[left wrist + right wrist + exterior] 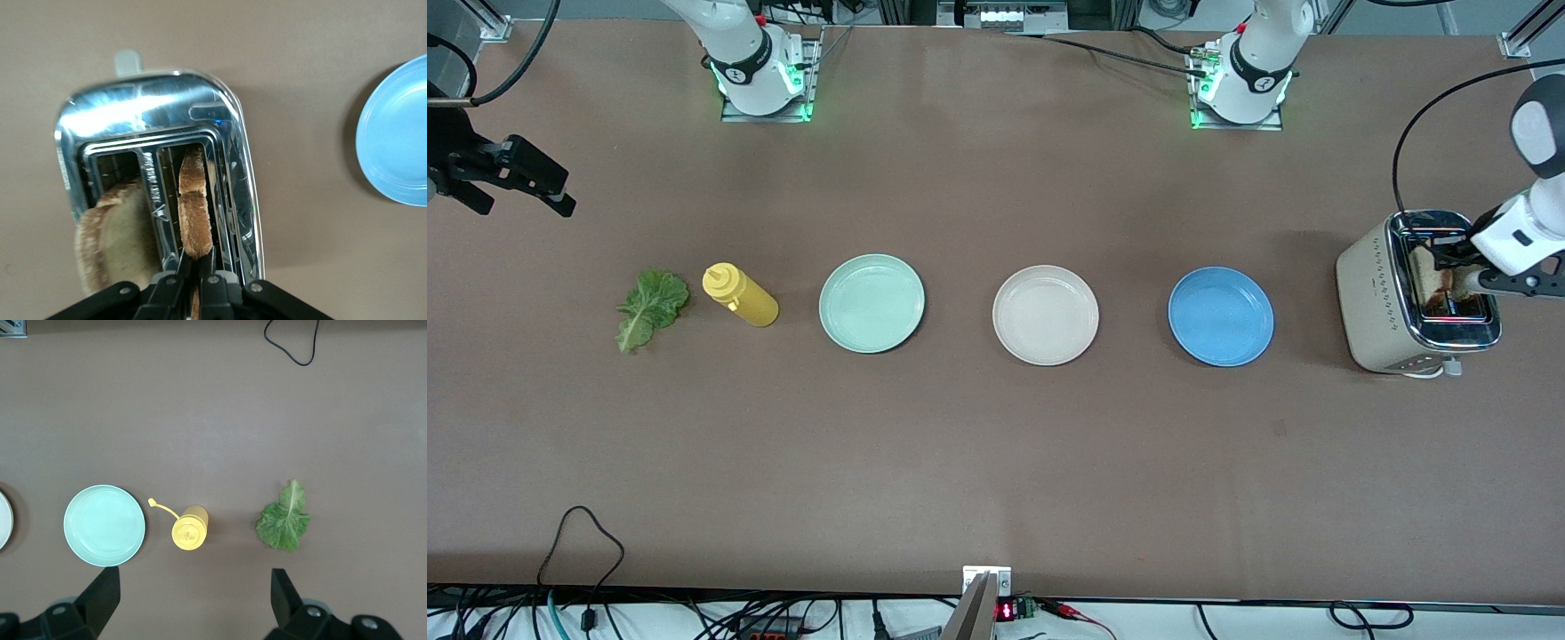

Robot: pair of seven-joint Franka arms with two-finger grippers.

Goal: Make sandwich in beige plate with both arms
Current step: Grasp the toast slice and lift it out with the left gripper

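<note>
The beige plate (1046, 315) lies bare in the middle of the table; its edge shows in the right wrist view (3, 520). My left gripper (1465, 277) is over the toaster (1392, 302), shut (195, 263) on a browned bread slice (195, 207) that stands in one slot. A second, paler slice (113, 233) stands in the other slot (1424, 267). A green lettuce leaf (649, 308) lies at the right arm's end of the table. My right gripper (516, 178) hangs open and empty (193, 597) above that end, apart from the lettuce (284, 520).
A yellow squeeze bottle (740, 295) stands beside the lettuce. A mint-green plate (871, 303) sits between the bottle and the beige plate. A blue plate (1221, 316) sits between the beige plate and the toaster. Cables run along the table edge nearest the front camera.
</note>
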